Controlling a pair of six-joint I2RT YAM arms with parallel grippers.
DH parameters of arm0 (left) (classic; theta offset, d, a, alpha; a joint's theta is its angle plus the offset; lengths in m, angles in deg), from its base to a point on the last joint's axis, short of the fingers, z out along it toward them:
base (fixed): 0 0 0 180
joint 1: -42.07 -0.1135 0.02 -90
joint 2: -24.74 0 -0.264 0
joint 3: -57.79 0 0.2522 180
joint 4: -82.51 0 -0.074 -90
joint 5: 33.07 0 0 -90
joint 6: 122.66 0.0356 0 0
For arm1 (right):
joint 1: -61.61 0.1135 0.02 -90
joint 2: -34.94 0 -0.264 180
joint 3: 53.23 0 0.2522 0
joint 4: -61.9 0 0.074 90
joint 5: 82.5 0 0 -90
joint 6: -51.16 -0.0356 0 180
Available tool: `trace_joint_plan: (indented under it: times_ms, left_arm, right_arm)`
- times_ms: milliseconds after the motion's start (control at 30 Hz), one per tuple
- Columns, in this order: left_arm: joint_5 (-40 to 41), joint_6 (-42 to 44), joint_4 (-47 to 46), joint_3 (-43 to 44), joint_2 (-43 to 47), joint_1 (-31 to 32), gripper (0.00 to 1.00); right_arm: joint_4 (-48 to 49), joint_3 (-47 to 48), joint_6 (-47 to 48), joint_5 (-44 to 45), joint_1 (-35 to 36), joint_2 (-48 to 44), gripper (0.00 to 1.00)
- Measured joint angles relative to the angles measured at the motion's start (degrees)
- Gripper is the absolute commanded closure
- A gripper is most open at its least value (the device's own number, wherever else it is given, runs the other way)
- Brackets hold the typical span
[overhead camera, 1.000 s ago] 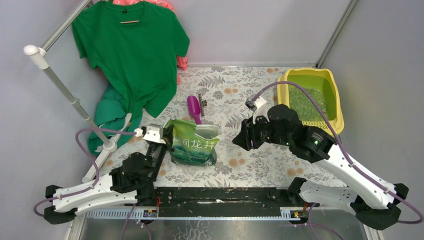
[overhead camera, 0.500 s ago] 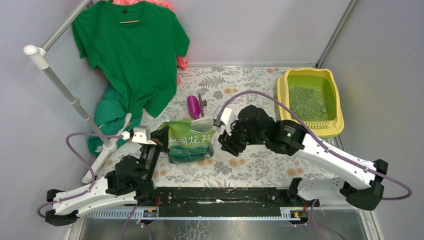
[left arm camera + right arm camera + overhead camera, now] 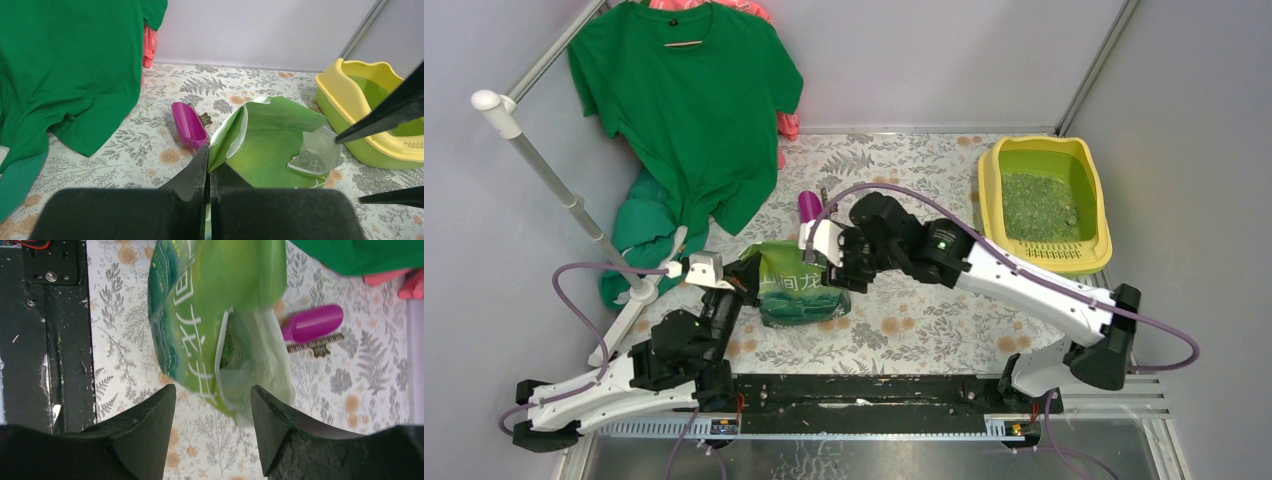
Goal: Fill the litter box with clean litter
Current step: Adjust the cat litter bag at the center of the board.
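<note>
Litter box [image 3: 1046, 258]: bag needs a second grip

It sits far right on the tabletop [image 3: 924, 320], clean litter [image 3: 1039, 205] inside. Left fingers [image 3: 197, 170] pinch the green bag [image 3: 799, 290] lip tight. Right fingers [image 3: 150, 425] gape at the opposite lip; best seat them deep before closing.

The left end effector [image 3: 209, 157] pinches the near rim of the open green bag [image 3: 270, 150]. Just ahead-left, a purple scoop [image 3: 187, 125] lies on the floral worktop [image 3: 145, 152]. The yellow litter box [image 3: 345, 95] sits ahead-right, and a green T-shirt [image 3: 65, 65] hangs to the left.

White "间龙" characters on green bag [image 3: 796, 292]
</note>
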Motion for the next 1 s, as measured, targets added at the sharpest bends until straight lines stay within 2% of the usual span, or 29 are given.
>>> trace_joint_plan:
  times_ms: [333, 400, 467, 533, 567, 600, 767, 900, 967, 1000]
  left_arm:
    - [-0.76, -0.22, 1.92, 0.46, 0.87, 0.0, 0.97]
    - [-0.74, -0.13, 1.9, 0.46, 0.94, 0.0, 0.97]
    - [-0.74, 0.31, 1.9, 0.46, 0.94, 0.0, 0.97]
    - [-0.72, 0.92, 1.92, 0.66, 0.79, 0.0, 0.97]
    - [-0.72, 1.38, 2.19, 0.94, 0.52, 0.0, 0.97]
    - [-0.74, 1.84, 2.47, 1.27, 0.11, 0.0, 0.97]
    - [0.55, 3.82, 3.48, 3.65, -3.93, 0.0, 0.97]
    - [4.35, 4.63, 3.39, 6.93, -9.66, 0.0, 0.94]
    - [7.13, 5.4, 0.59, 8.17, -12.55, -0.04, 0.87]
    - [8.39, 6.14, -1.66, 8.37, -13.79, -0.07, 0.8]
  right_arm:
    - [-5.01, 10.6, 5.77, -4.07, 0.0, 14.75, 0.34]
    - [-6.34, 10.69, 5.9, -4.09, -0.26, 16.2, 0.37]
    - [-7.78, 10.14, 5.77, -4.31, -0.9, 16.79, 0.53]
    - [-8.2, 9.46, 5.62, -4.9, -1.73, 16.7, 0.77]
    - [-8.26, 9.16, 5.57, -5.27, -2.23, 16.68, 0.95]
    - [-8.28, 8.87, 4.85, -5.81, -2.86, 16.68, 1.0]
    - [-9.77, 9.99, 1.68, -8.57, -3.54, 16.65, 1.0]
    - [-10.82, 11.58, -4.52, -7.43, -2.14, 16.35, 1.0]
    - [-11.61, 13.31, -9.2, -6.08, -1.4, 16.28, 1.0]
    - [-12.44, 14.36, -11.76, -5.05, -1.09, 16.28, 1.0]
